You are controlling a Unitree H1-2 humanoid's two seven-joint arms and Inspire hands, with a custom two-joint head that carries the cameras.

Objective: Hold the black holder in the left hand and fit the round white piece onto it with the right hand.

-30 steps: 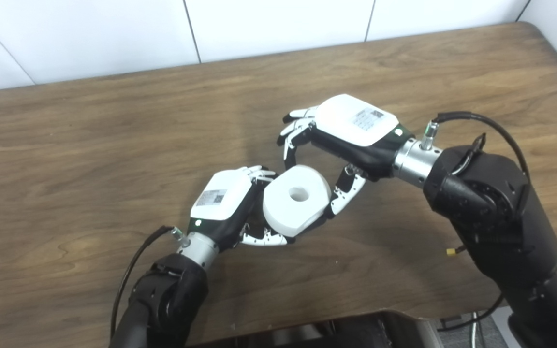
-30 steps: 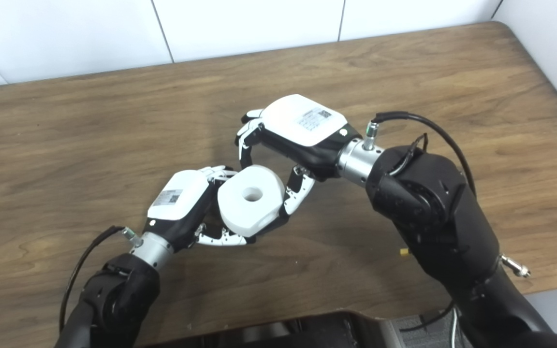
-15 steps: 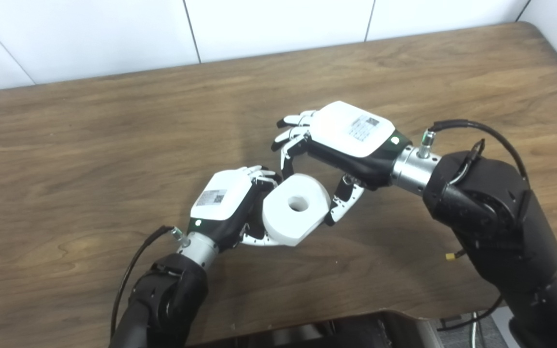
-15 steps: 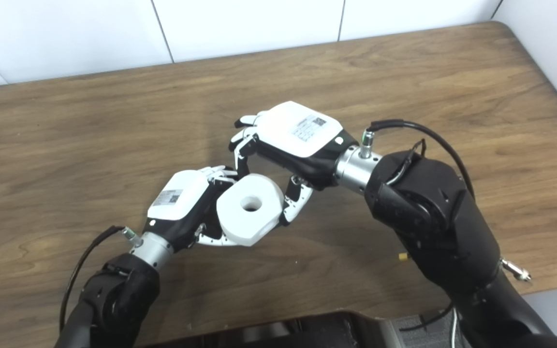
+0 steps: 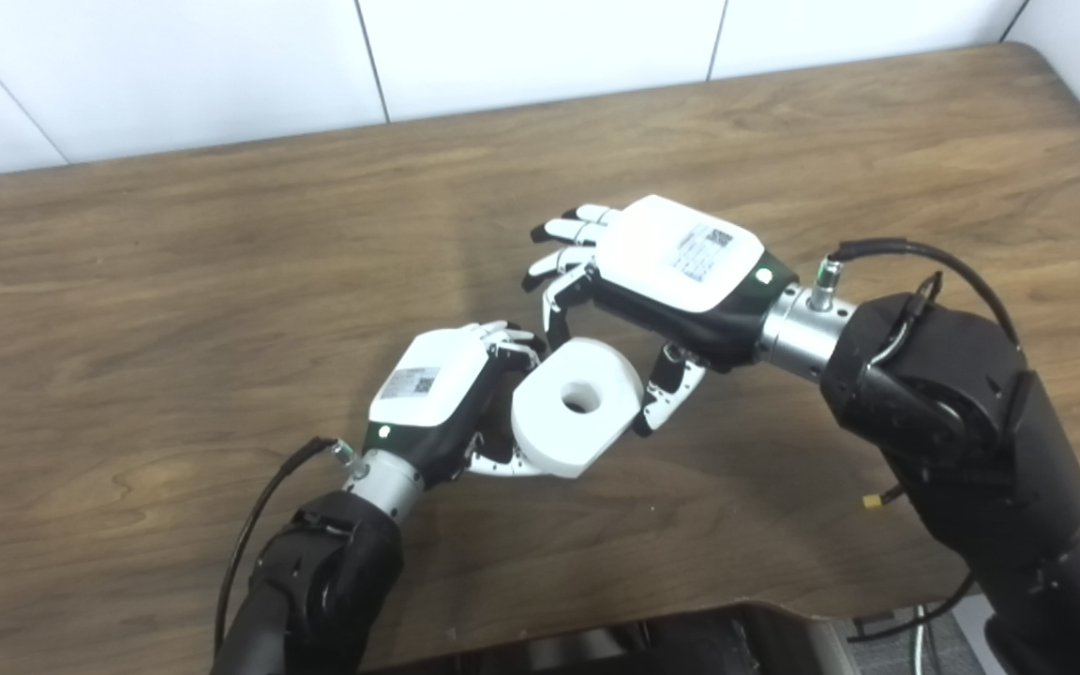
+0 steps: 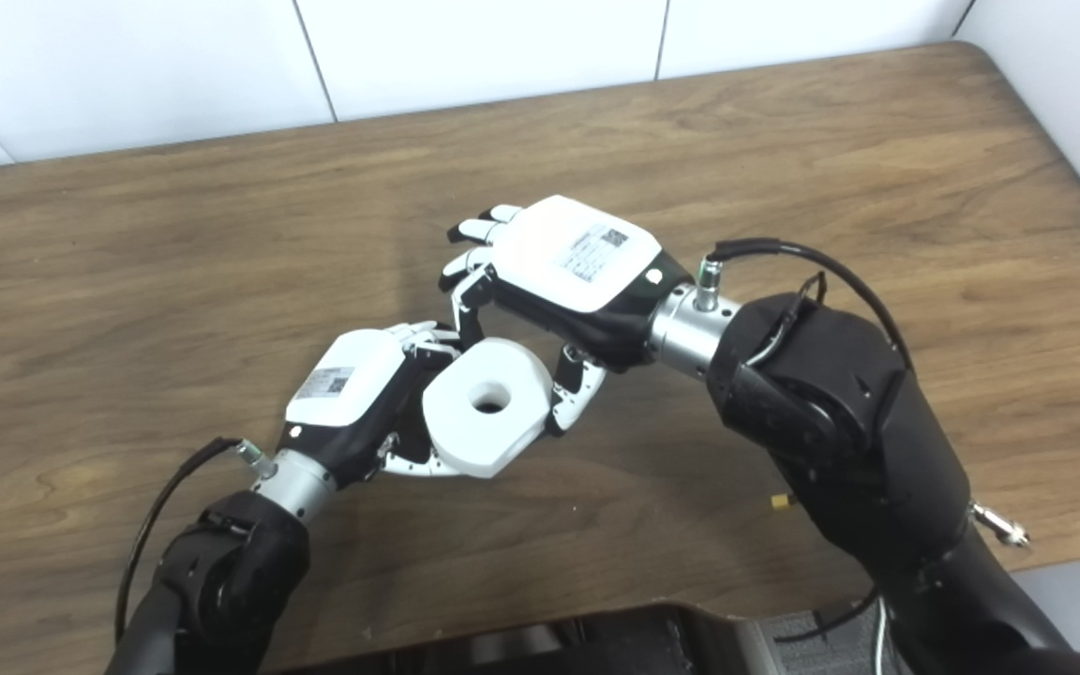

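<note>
The round white piece [image 5: 577, 405] with a centre hole sits tilted against my left hand [image 5: 435, 389], just above the table. My left hand's fingers curl under and behind it. The black holder is hidden behind the piece and that hand. My right hand [image 5: 662, 272] reaches over the piece from the right, palm down, with its index finger and thumb holding the piece and its other fingers spread. Its thumb [image 5: 664, 398] is at the piece's right edge. The same piece shows in the right eye view [image 6: 486, 405].
The wooden table [image 5: 174, 281] ends at a white tiled wall behind. A small yellow bit [image 5: 871, 502] is attached to my right arm. A dark object [image 5: 671, 642] sits below the front edge.
My right hand has moved down and left towards the piece, and its other fingers have spread. The white piece has settled slightly lower against my left hand.
</note>
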